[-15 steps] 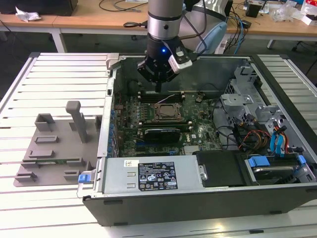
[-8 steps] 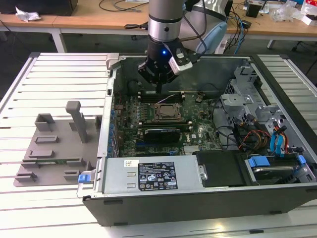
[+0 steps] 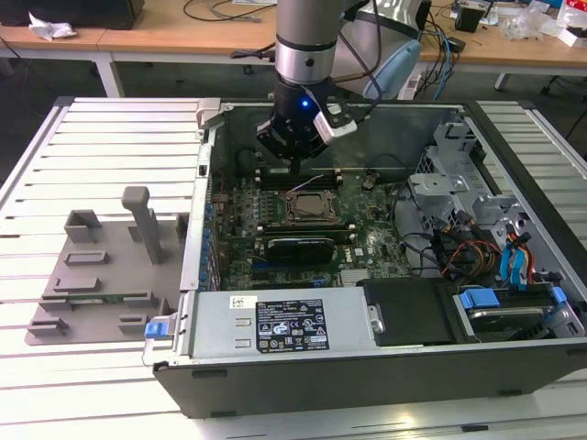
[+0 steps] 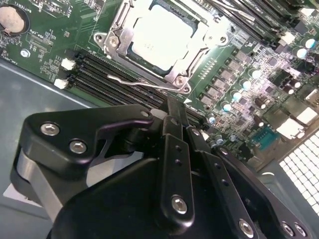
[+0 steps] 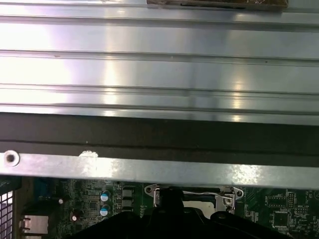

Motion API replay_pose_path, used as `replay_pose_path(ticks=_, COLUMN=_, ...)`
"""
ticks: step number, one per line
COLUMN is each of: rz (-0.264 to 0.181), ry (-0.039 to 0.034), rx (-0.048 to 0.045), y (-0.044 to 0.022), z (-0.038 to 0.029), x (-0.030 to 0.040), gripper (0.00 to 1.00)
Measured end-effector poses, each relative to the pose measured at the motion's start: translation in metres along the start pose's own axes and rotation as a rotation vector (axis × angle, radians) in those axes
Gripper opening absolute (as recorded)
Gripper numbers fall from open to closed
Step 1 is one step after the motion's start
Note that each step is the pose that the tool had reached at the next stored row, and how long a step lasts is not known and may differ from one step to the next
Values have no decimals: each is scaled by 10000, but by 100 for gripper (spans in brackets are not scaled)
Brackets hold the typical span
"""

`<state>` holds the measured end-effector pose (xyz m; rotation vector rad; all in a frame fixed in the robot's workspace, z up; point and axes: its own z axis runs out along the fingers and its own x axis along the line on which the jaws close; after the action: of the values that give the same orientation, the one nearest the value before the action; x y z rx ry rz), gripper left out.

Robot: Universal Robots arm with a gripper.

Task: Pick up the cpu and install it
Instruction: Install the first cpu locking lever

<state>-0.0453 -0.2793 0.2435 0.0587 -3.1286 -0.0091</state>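
The cpu [image 4: 162, 40] sits flat in the socket [image 4: 154, 42] on the green board [image 4: 45, 55]. The black pincer [image 4: 174, 122] is closed, holding nothing, just above it. The putting-in step looks nearly done. Locking the thin wire lever [image 4: 142, 83] would need careful aim.

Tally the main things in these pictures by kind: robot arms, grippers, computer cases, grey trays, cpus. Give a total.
Robot arm: 1
Gripper: 1
Computer case: 1
Grey tray: 1
Cpu: 1
Total: 5
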Motion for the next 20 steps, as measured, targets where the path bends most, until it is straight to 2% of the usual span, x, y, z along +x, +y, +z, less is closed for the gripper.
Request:
replay_pose_path(ticks=1, rz=-3, ry=-3, rx=-52, y=0, z=6, x=-3, gripper=11)
replay_pose_path(ticks=2, rz=-16, ry=-9, rx=-167, y=0, z=27, x=-9, gripper=11)
replay_pose_path(ticks=3, rz=-36, ry=-7, rx=-168, y=-1, z=58, x=-21, gripper=11)
replay_pose_path(ticks=5, rz=-61, ry=-4, rx=-167, y=-2, z=72, x=-41, gripper=11)
replay_pose_path(ticks=8, rz=-200, ry=4, rx=-166, y=-4, z=134, x=-82, gripper=11)
replay_pose_path(ticks=20, rz=-557, ry=12, rx=-161, y=-10, z=252, x=-218, gripper=11)
